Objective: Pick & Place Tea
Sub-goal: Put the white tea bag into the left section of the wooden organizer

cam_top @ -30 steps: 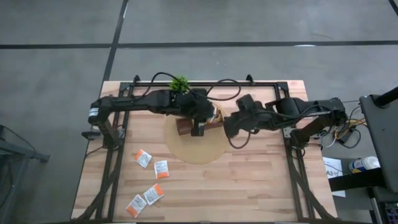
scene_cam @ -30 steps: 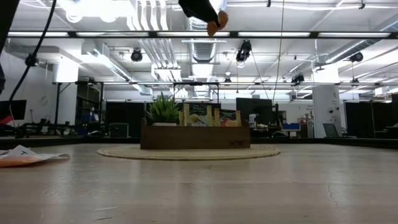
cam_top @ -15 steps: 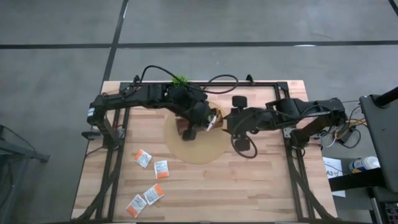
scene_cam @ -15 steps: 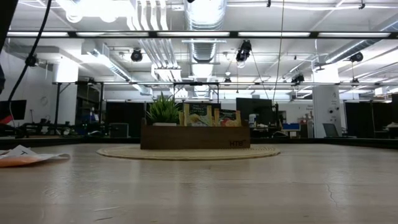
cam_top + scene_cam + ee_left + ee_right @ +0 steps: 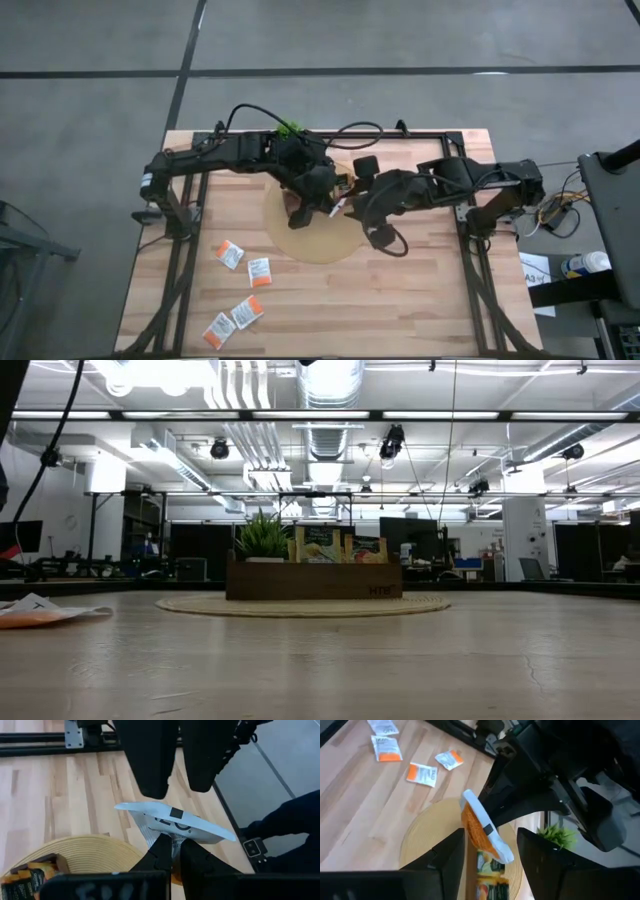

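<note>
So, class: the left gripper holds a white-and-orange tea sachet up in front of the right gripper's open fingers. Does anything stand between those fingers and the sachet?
Nothing visible does. The left gripper pinches the sachet by one edge, above the round mat. The right gripper faces it with fingers open, and the gap to the sachet shows only air.

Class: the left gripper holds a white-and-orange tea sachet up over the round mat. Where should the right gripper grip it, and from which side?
Probably on the free end of the sachet, the end away from the left gripper, which is shut on one edge. The right gripper already faces it with open fingers on either side of it, so they would close on its two flat faces, edge-on.
</note>
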